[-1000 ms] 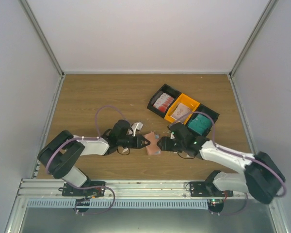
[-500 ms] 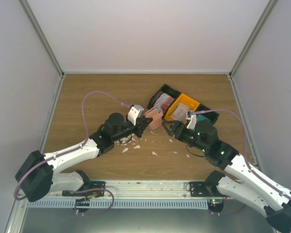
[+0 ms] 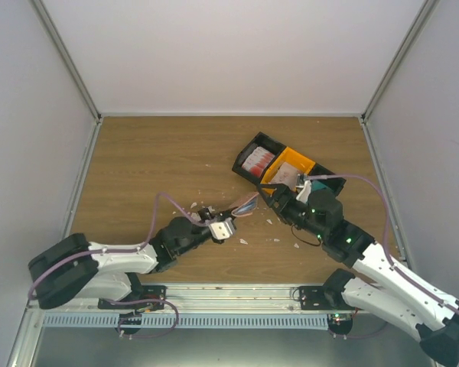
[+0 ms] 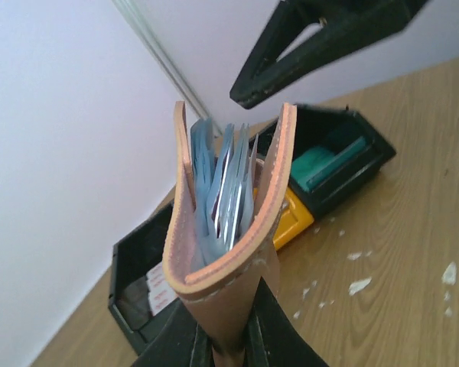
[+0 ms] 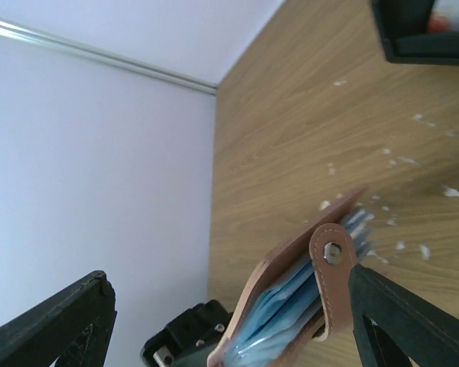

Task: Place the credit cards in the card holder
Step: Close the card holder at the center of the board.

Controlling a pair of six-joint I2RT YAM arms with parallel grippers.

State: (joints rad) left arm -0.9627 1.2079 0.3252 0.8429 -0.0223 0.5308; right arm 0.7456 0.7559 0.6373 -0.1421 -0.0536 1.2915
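My left gripper (image 3: 233, 214) is shut on the fold of the salmon-brown card holder (image 3: 245, 204) and holds it up above the table, open end toward the bins. In the left wrist view the holder (image 4: 228, 222) gapes open above the left gripper (image 4: 229, 348), showing pale blue pockets with card edges inside. My right gripper (image 3: 269, 200) is open and empty just right of the holder. In the right wrist view the holder (image 5: 291, 306) sits between the wide-open fingers (image 5: 413, 321). Red-and-white cards (image 3: 258, 160), whitish-pink cards (image 3: 285, 176) and teal cards (image 4: 329, 162) lie in the bins.
A row of three bins stands at the back right: black (image 3: 254, 147), orange (image 3: 299, 161), black (image 3: 330, 180). Small white scraps (image 3: 245, 241) are scattered on the wooden table around the grippers. White walls enclose the table.
My left arm has drawn back toward the near left, bringing the holder up and away from the bins. My right gripper has stayed by the bins, still open.
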